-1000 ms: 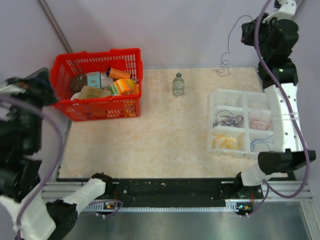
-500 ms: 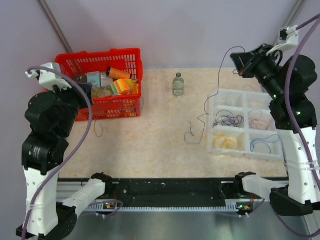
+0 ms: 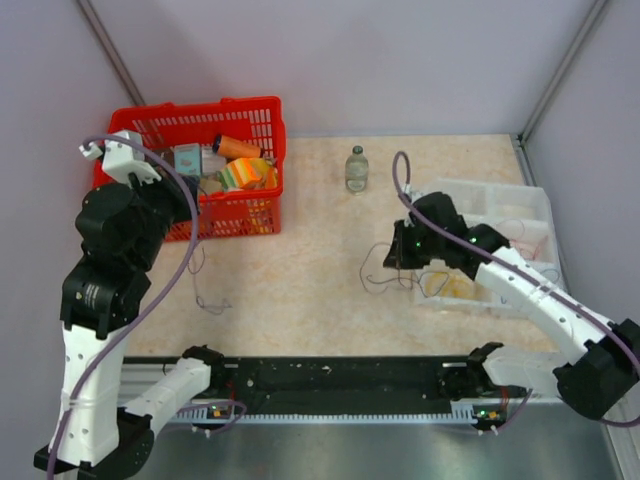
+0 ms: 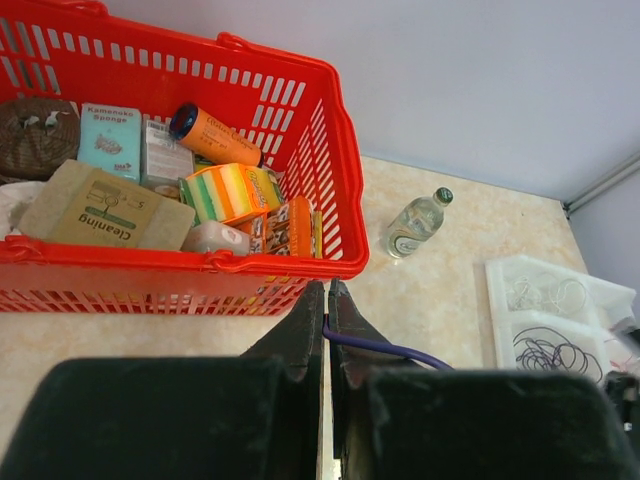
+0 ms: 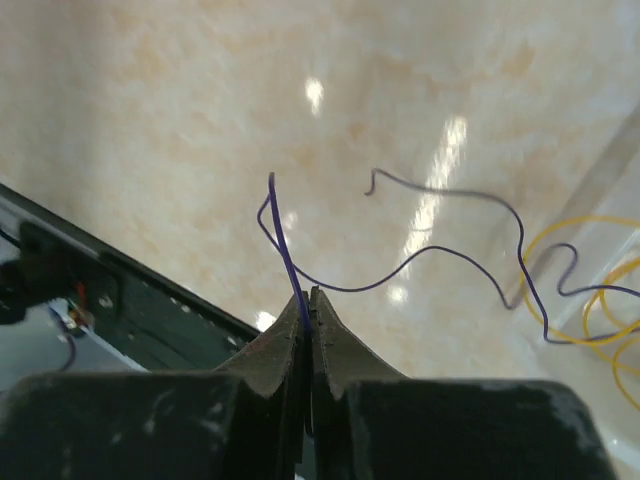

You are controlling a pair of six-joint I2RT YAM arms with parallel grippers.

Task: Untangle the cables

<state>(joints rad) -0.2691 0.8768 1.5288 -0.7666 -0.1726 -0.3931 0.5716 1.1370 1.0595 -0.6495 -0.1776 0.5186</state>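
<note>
Cables (image 4: 545, 350) sit partly sorted in the tray (image 3: 530, 200), while a purple strand (image 5: 287, 240) trails over the table (image 3: 300, 250) beside it. Left gripper (image 4: 326, 300) and right gripper (image 5: 308, 300) are each pinched tight on purple strand. Best, I judge, to draw it out slowly, clear of the yellow loops (image 5: 578, 224).

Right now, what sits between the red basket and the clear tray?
In the top view, a small bottle stands between basket and tray near the back; a thin purple cable trails nearer.
</note>
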